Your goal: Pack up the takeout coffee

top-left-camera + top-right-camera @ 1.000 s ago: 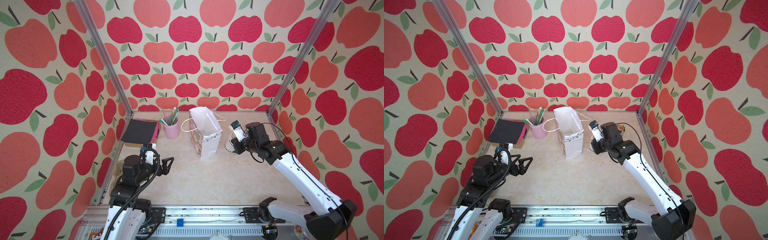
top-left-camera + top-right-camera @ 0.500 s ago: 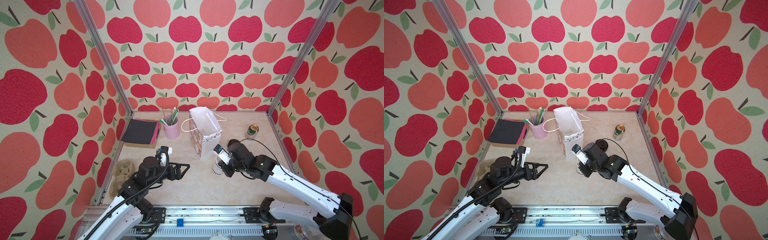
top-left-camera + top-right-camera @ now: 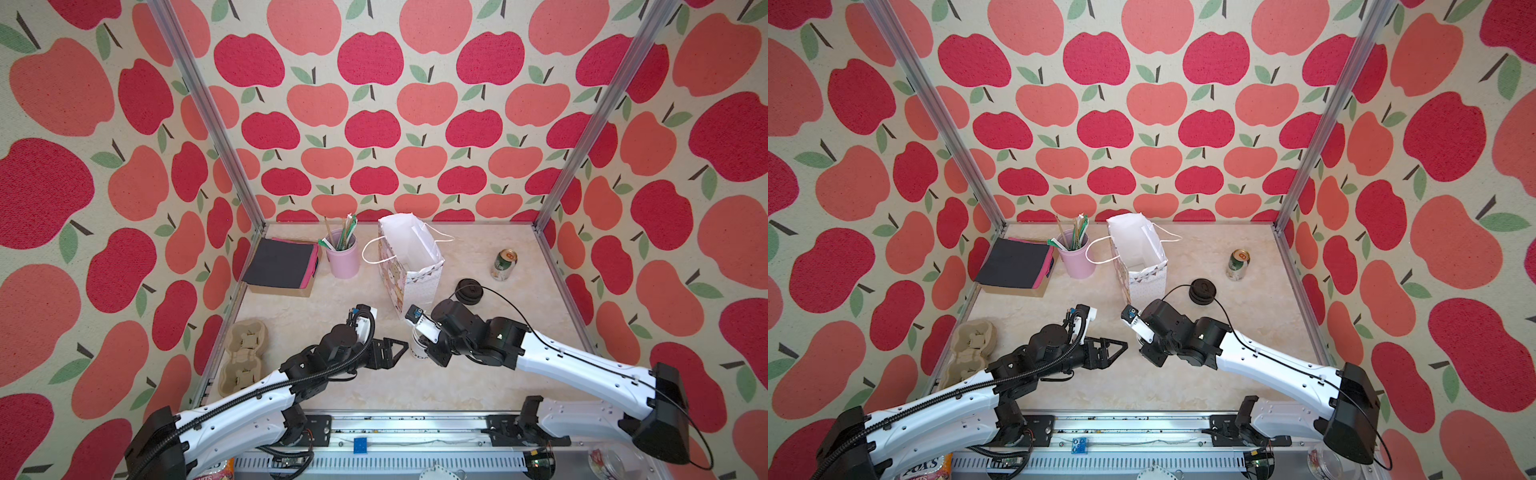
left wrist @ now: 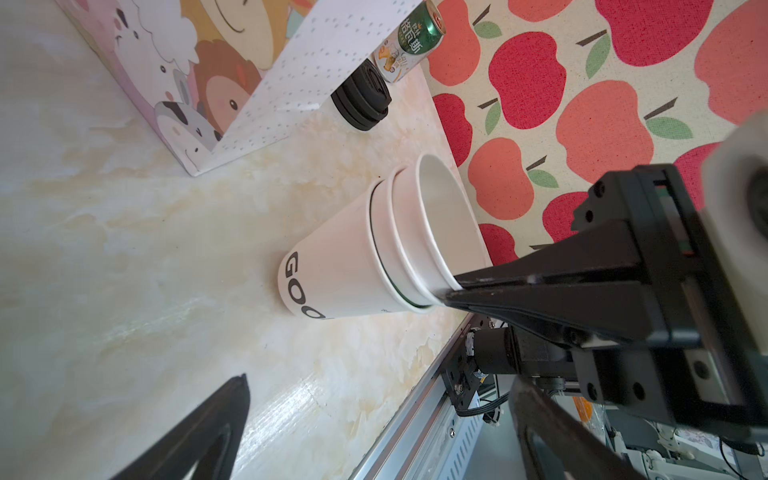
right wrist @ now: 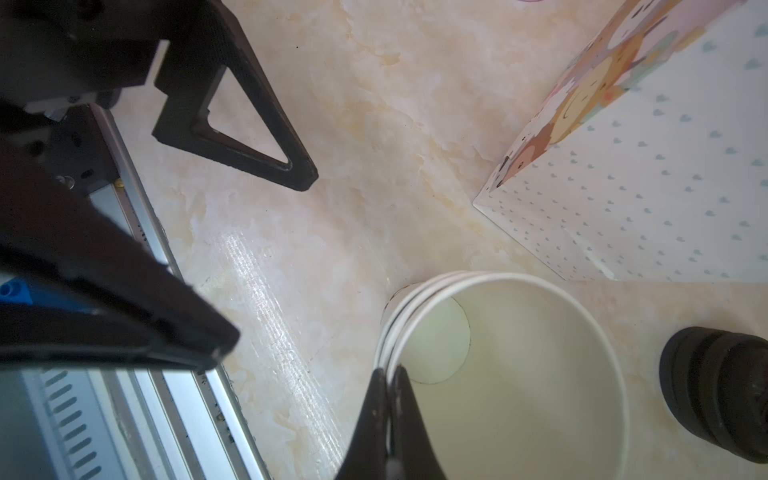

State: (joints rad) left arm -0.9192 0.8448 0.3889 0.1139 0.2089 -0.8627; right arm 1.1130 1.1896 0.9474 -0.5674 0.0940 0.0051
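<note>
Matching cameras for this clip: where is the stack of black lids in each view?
In a top view: stack of black lids between gift bag and green can.
In a top view: lids beside the bag.
Left wrist: lids between the bag's dotted side and the can.
Right wrist: lids beside the nested cups, near the bag.
Shared landmark: the bag's dotted side.

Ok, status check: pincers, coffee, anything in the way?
Right pincer shut on rim of nested cup stack. Left pincer open, close beside it. No lidded coffee in view; black lid stack apart, by gift bag.
</note>
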